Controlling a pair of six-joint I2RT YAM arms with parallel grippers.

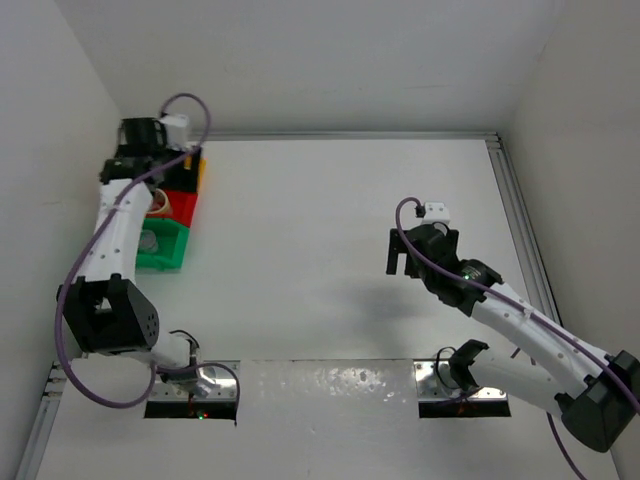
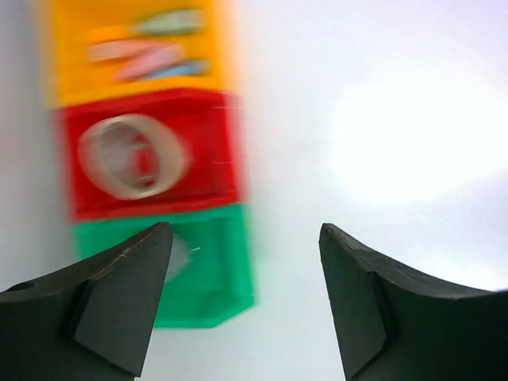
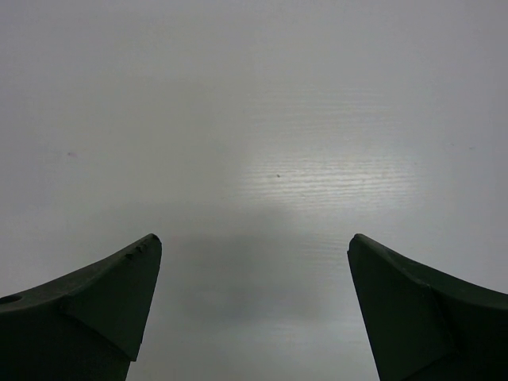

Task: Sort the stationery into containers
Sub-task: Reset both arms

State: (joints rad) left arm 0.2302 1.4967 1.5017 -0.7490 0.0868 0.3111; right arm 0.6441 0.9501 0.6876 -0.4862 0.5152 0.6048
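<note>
Against the far left edge of the table [image 1: 330, 220] three bins stand in a row, touching one another: the yellow-orange bin [image 2: 135, 89] farthest away, the red bin [image 2: 214, 143] in the middle and the green bin [image 2: 214, 270] nearest. The left wrist view is blurred, but it shows several short pastel sticks [image 2: 147, 48] in green, pink and blue lying in the yellow-orange bin. A pale tape ring [image 2: 173, 163] lies in the red bin. A small greyish piece [image 2: 178, 258] lies in the green bin, half hidden behind one finger and too smeared to name. The left pincer [image 2: 246, 228] hangs above the bins' right side with its jaws spread wide and nothing between them. In the top view the left arm reaches up along the left wall, its wrist over the far end of the row. The middle of the table is bare white. Well to the right, the right pincer [image 3: 254, 236] hovers over the plain table, its jaws also wide apart and holding nothing, well apart from the bins.
</note>
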